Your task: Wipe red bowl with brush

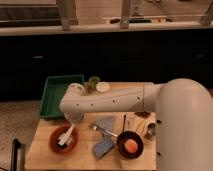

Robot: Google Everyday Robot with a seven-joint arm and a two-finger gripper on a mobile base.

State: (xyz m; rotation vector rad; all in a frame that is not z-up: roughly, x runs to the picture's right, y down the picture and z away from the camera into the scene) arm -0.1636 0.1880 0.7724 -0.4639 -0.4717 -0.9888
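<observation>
The red bowl [63, 140] sits at the front left of the wooden table [45, 159]. The brush [65, 137] shows as a white handle lying inside the bowl, slanting up to the right; its bristle head is low in the bowl. My gripper [72, 123] hangs from the white arm's wrist right above the bowl's right rim, at the top end of the brush handle. The wrist hides the grip itself.
A green tray [56, 93] lies behind the bowl. A black pan [121, 147] with an orange ball stands front right, a blue sponge [103, 148] and a thin metal utensil [101, 131] between them. A green cup [93, 82] and white lid [103, 87] stand at the back.
</observation>
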